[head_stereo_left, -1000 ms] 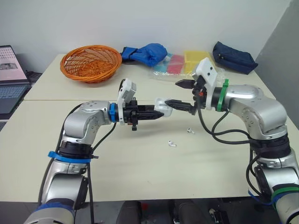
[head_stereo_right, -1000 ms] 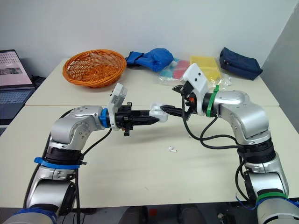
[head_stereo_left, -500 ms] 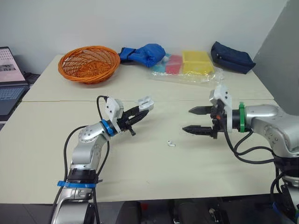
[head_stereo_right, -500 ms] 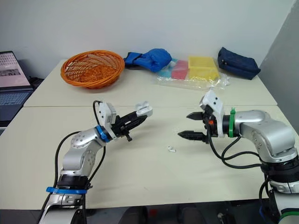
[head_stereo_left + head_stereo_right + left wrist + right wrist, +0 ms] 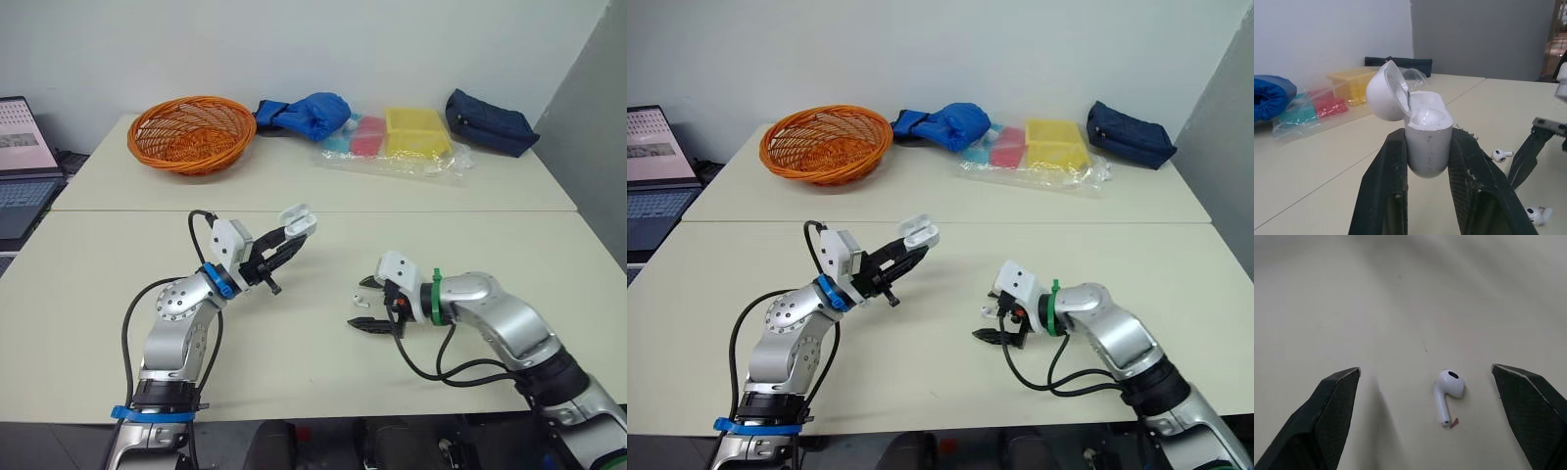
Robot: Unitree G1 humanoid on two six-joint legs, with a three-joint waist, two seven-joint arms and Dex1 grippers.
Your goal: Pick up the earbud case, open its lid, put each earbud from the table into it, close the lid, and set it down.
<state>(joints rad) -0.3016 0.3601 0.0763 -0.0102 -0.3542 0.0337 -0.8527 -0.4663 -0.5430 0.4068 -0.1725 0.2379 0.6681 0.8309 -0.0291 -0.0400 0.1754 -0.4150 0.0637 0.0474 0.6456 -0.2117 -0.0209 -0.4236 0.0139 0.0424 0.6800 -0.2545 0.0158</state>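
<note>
The rounded bottom of the earbud case (image 5: 1427, 137) is seen between the two black fingers (image 5: 1391, 176) of the left gripper (image 5: 294, 230), and the wells inside its open top are hard to make out. The case is clamped at its sides and held in the air, nearer the robot than the orange basket (image 5: 191, 132) and to the basket's right. Its long axis is set along the fingers, with the open end pointing up and away from the wrist. It is seen as a smooth white shell, its domed lid tipped back on the hinge to one side. Farther again from the basket, on the cream table (image 5: 294, 362), one white earbud (image 5: 1448, 390) is lying between the spread, untouching fingers of the right gripper (image 5: 1425, 369), its stem pointing back toward that wrist. A second earbud (image 5: 1501, 155) is seen apart from it, beyond one of those fingers.
</note>
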